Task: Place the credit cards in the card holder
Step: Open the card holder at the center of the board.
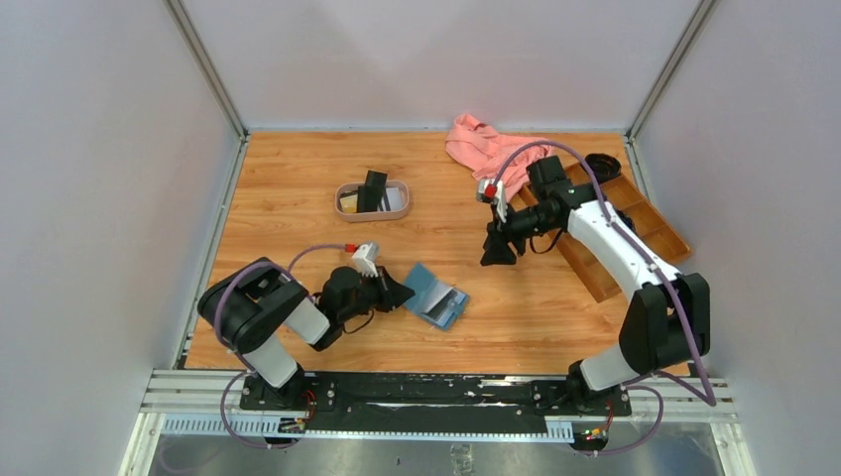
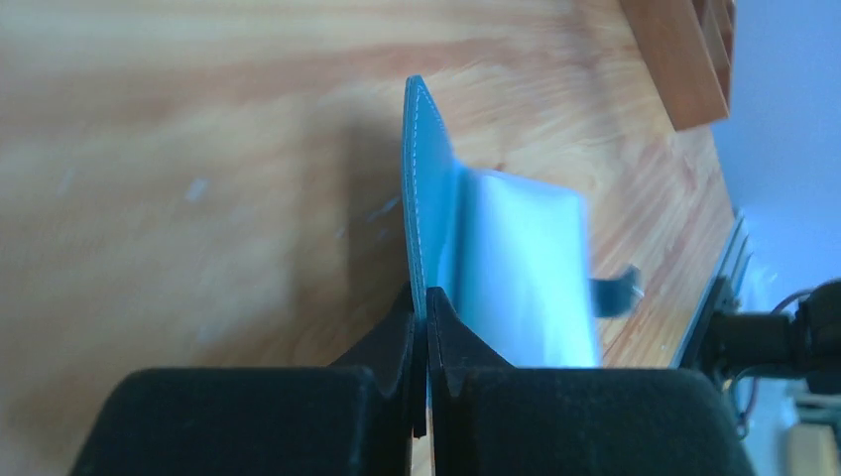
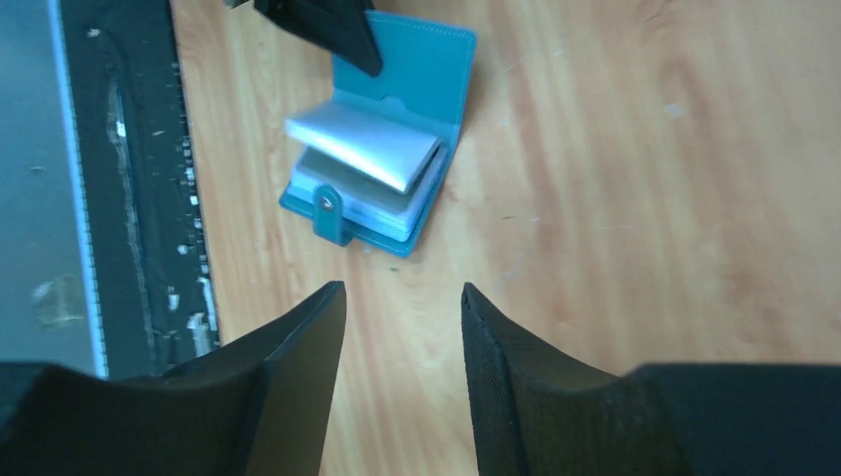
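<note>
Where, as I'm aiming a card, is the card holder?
Top view: the card holder lies open left of centre, near side, its flap pinched by the left pincer.

the card holder (image 2: 421,198) is blurring at its sleeves; the oval tray (image 1: 339,203) is holding things too small to tell.

Robot lab test cell, not a home or shop. Pale grey wall panels (image 1: 99,149) box in three sides, joined by bare metal corner posts (image 1: 206,64) at upper left and upper right. Light wood-grain tabletop (image 1: 298,178) fills the centre. Along the bottom edge: slotted aluminium rail (image 1: 198,392) and black mounting plate (image 1: 446,387), with a white-and-black robot arm at lower left (image 1: 288,317) and another at right (image 1: 615,248). Loose purple cables (image 1: 540,147) on both. Staged props: crumpled pink cloth (image 1: 481,139), oval pinkish-rimmed tray (image 1: 340,203), brown compartmented wooden box (image 1: 655,233).
</note>
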Tool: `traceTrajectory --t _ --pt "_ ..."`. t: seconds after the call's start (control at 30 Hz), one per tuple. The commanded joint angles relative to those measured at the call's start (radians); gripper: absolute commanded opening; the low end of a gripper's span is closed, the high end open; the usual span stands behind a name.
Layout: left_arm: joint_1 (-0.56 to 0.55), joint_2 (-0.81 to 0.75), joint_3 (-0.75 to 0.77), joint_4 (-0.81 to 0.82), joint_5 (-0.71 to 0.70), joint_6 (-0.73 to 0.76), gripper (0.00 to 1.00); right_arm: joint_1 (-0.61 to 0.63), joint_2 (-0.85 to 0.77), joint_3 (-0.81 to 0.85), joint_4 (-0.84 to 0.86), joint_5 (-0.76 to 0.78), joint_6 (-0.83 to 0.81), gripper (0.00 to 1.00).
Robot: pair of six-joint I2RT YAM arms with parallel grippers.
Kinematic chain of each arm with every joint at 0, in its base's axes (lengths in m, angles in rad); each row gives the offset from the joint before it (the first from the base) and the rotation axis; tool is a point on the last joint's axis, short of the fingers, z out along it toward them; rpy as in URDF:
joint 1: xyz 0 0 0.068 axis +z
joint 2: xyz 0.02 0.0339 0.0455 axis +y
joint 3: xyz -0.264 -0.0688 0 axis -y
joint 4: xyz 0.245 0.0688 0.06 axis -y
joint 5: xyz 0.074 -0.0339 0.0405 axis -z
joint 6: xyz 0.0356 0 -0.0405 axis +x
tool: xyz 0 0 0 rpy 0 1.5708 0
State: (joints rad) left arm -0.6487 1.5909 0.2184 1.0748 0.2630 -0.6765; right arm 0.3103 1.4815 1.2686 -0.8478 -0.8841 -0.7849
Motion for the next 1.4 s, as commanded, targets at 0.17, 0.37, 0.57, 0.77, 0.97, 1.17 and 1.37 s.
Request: traceTrajectory --t 0.17,0.37,0.57,0.77,0.97,1.17,1.37 --pt "-0.009 0.171 -0.150 0.432 -0.379 -0.435 0.00 0.019 0.086 -0.310 0.575 -0.227 0.674 0.40" --pt "-0.055 0.080 -0.172 0.368 -0.500 -0.421 0.00 0.055 0.118 -0.279 0.630 -0.285 0.753 0.40" --pt "-0.101 0.059 -0.140 0.275 -0.578 -0.471 0.00 0.146 0.192 -0.283 0.678 -0.267 0.868 0.27" --pt "-0.124 0.092 -0.142 0.295 -0.600 -0.507 0.00 0.225 0.292 -0.259 0.716 -0.135 1.023 0.25" --pt "-0.128 0.144 -0.164 0.351 -0.598 -0.528 0.00 0.222 0.395 -0.207 0.722 -0.089 1.089 0.37" --pt "-0.129 0.216 -0.181 0.426 -0.593 -0.543 0.00 0.214 0.434 -0.183 0.676 0.008 1.082 0.44" --pt "-0.128 0.246 -0.190 0.435 -0.593 -0.540 0.01 0.206 0.392 -0.190 0.627 0.122 1.039 0.50"
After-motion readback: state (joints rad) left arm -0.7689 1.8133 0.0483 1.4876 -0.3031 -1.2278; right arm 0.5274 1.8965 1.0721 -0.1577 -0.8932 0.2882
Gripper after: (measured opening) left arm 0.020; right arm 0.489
